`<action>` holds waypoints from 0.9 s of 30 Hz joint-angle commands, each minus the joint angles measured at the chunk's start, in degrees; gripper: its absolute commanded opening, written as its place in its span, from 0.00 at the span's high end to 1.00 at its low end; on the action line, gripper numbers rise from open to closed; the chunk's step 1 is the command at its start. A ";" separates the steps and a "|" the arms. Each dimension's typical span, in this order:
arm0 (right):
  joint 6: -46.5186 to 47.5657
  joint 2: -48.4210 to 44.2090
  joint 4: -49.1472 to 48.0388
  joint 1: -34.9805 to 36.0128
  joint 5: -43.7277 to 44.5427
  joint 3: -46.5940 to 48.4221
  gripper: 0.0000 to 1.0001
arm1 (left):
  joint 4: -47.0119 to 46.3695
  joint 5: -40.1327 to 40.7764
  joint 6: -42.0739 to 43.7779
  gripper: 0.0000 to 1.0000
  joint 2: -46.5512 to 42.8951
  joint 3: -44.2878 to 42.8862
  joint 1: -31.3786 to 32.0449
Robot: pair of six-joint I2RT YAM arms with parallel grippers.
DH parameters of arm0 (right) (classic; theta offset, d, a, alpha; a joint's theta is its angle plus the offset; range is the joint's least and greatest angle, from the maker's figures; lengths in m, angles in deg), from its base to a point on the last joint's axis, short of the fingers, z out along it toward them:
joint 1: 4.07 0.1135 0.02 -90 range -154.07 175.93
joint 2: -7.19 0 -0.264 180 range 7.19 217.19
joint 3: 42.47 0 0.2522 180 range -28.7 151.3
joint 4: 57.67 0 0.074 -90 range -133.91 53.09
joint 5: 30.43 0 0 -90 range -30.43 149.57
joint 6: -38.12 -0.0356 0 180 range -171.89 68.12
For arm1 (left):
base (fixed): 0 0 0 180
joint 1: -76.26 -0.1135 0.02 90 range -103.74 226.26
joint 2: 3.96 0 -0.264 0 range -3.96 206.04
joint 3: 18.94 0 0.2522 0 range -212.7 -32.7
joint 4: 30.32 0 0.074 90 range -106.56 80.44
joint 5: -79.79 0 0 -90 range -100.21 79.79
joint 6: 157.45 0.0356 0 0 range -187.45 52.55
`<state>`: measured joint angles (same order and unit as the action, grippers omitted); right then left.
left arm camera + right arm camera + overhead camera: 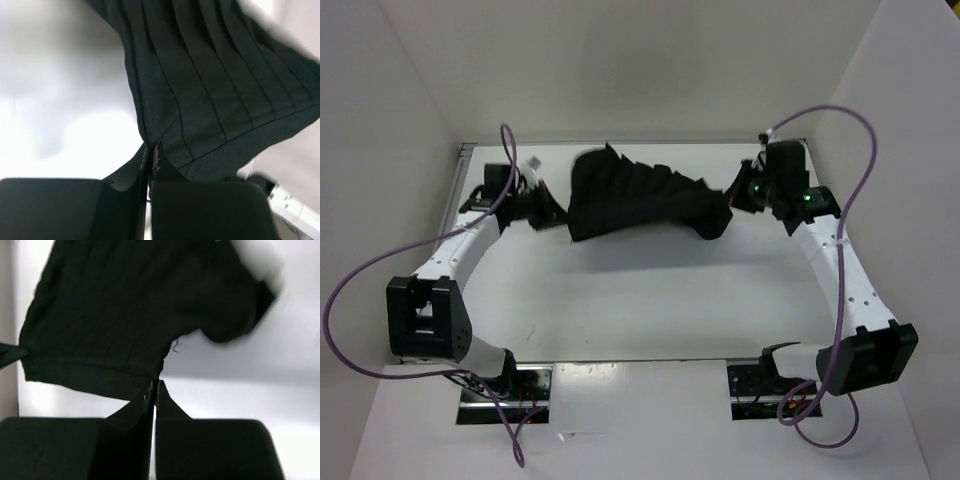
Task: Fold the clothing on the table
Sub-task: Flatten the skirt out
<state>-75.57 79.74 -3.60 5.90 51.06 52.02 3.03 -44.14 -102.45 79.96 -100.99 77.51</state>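
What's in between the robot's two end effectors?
The black clothing spans from the left end effector to the right end effector, each pinching an edge. The top view shows it.

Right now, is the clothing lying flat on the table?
No, the clothing is bunched and held up between the left gripper and the right gripper.

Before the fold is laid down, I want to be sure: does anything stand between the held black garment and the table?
Nothing visible does. The pleated garment is stretched between the left fingers and right fingers, both shut on its edge, and no object lies on the white table under it.
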 commanded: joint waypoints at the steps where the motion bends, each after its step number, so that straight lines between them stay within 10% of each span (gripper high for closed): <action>1: -1.53 -6.52 2.57 -1.45 -2.64 -9.34 1.00 | 3.50 4.31 2.30 1.00 -6.73 8.95 -0.74; 13: -6.20 -27.20 22.26 1.89 -11.97 -2.35 1.00 | 20.68 -8.60 -3.92 1.00 -39.44 7.03 2.00; 19: -5.59 -23.26 15.08 1.89 -12.58 -3.19 1.00 | 11.88 -6.06 -7.01 0.98 -36.91 8.26 2.00; 27: -0.41 -6.75 0.56 -1.18 -6.27 -2.52 1.00 | 7.48 -0.96 0.45 0.98 -10.04 -4.42 2.00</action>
<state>-79.46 67.92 6.11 6.95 40.33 46.56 15.47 -47.13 -105.49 62.70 -97.01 79.50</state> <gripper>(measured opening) 0.007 0.017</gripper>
